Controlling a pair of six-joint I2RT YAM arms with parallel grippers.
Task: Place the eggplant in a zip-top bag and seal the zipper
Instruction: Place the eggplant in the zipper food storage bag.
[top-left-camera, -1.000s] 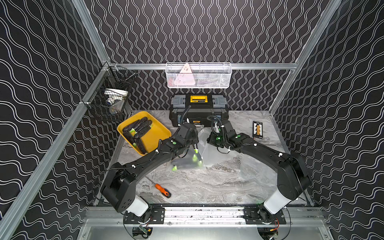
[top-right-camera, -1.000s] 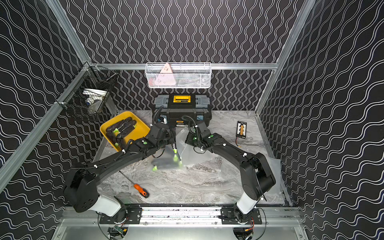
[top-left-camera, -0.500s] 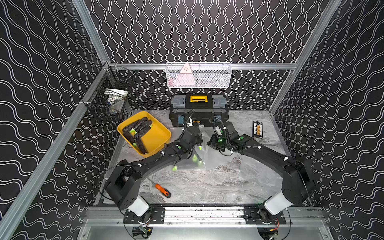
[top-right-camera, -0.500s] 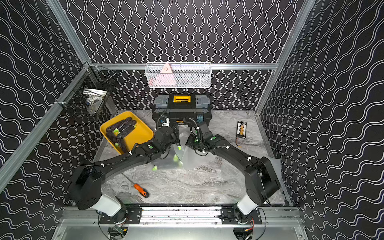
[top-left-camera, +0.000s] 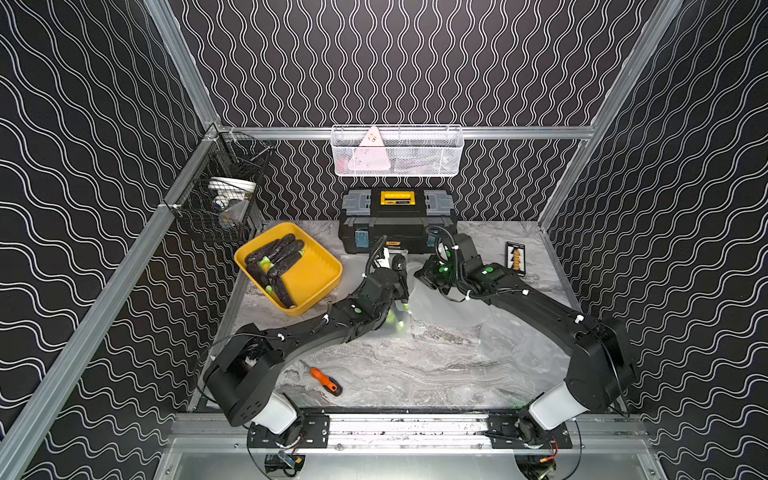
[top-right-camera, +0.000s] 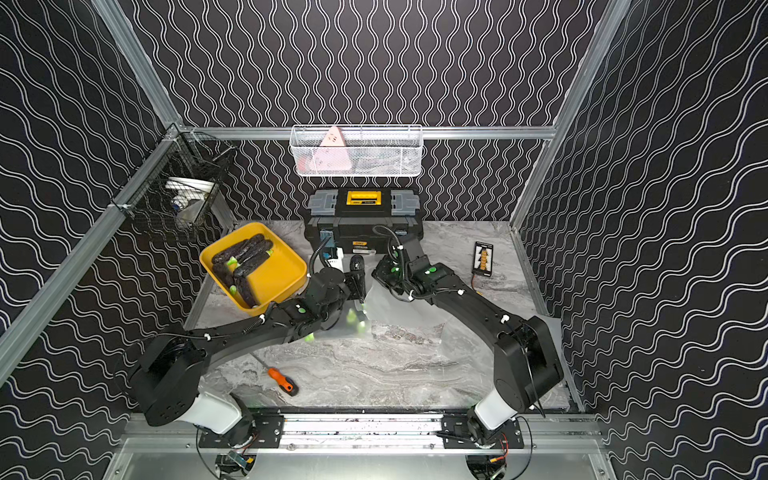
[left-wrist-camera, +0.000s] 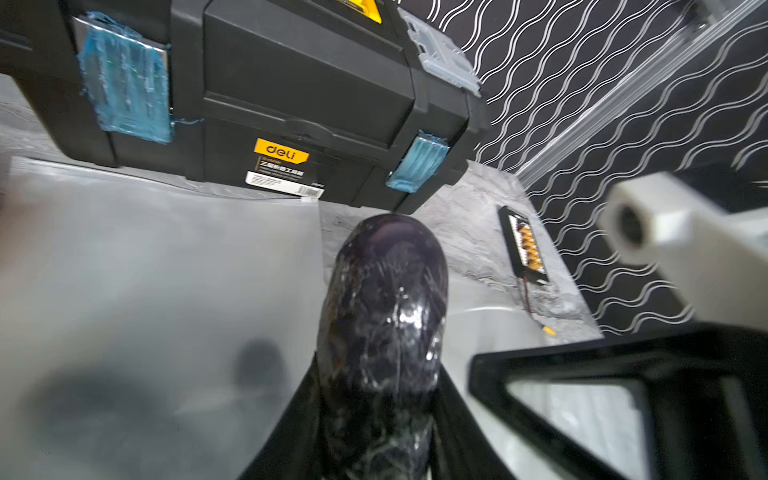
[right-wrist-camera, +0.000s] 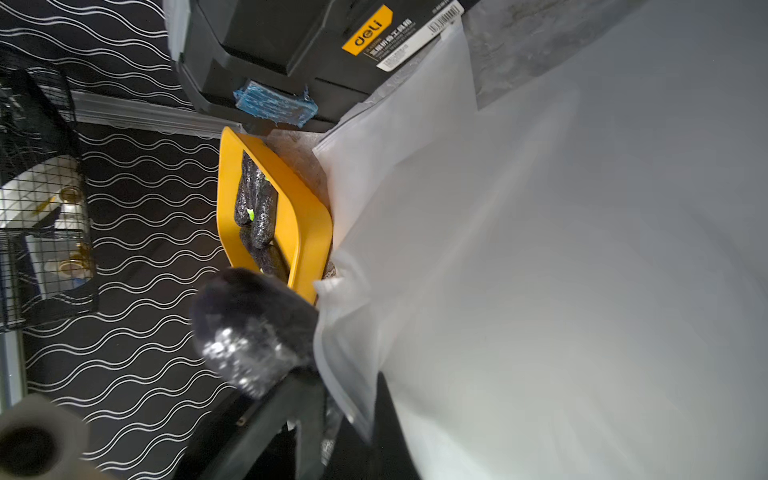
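Left wrist view cuts off the lower end of the eggplant (left-wrist-camera: 384, 324) at the frame edge, so its stem is hidden. The left claw (left-wrist-camera: 374, 407) shows only as dark fingers (left-wrist-camera: 451, 399) on either side of it, gripping it. The skin is dark purple, nearly black and glossy, with wrinkled highlights and a rounded tip. It is held off the desk (left-wrist-camera: 465, 232), over the zip-top bag (left-wrist-camera: 145, 270), with its tip toward the black toolbox (left-wrist-camera: 299, 83).

Only the right wrist view shows the tip just beside the bag's lifted edge and outside the film. It also shows the right claw (right-wrist-camera: 345, 419) closed on that edge, though its fingertips are blurred and partly cut off. Behind stands the yellow tray (right-wrist-camera: 309, 224) with other eggplants (right-wrist-camera: 255, 208) in it.

In both top views the held eggplant is only a small dark stub (top-left-camera: 399, 264) ahead of the left wrist. The bag is a pale translucent sheet (top-right-camera: 399, 309) whose outline is hard to trace, and I cannot make out its zipper. An orange-handled screwdriver (top-left-camera: 326, 382) lies well apart, visible in the top views alone.
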